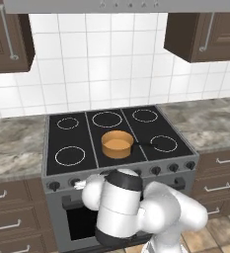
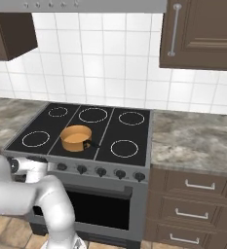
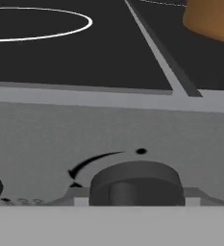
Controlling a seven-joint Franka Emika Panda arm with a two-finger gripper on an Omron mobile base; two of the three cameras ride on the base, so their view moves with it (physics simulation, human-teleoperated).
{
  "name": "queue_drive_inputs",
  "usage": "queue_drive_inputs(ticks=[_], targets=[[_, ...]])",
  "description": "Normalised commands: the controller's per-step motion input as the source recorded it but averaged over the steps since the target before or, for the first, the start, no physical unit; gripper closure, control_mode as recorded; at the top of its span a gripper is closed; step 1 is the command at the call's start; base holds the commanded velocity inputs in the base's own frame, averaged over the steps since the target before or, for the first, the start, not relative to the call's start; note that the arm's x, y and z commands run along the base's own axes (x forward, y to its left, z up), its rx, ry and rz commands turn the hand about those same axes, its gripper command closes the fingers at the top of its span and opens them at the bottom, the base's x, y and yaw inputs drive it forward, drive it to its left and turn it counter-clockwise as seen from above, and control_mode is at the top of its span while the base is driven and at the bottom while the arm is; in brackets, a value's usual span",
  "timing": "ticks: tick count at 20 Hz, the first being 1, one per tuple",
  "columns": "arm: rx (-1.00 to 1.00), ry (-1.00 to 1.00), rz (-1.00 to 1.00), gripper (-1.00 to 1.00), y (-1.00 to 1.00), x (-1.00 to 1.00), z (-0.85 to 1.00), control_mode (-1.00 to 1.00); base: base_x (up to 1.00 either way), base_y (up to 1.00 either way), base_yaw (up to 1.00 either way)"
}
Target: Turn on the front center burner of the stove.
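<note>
- Left base view: the stove (image 1: 117, 148) stands between two counters, knobs along its front edge. An orange pot (image 1: 117, 144) sits on the front centre ring. My arm (image 1: 121, 210) hides the middle knobs, so I should confirm which knob I face.
- Right base view: the pot's handle points towards the front right ring (image 2: 124, 148); my arm blocks the left end of the knob row (image 2: 100, 171).
- Hand view: one black knob (image 3: 136, 185) lies dead ahead, very close. I cannot tell how wide my fingers stand. I should centre, clamp squarely, then twist.
</note>
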Motion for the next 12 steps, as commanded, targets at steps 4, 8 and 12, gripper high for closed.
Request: queue_drive_inputs(ticks=[4,8,12], targets=[[-0.54,0.17,0.00,1.00,1.00,-0.01,0.03,-1.00,0.00,0.00,0.00],[-0.65,0.40,0.00,1.00,1.00,0.00,0.05,-1.00,0.00,0.00,0.00],[-0.84,0.44,0.00,1.00,1.00,0.00,-0.05,-1.00,0.00,0.00,0.00]])
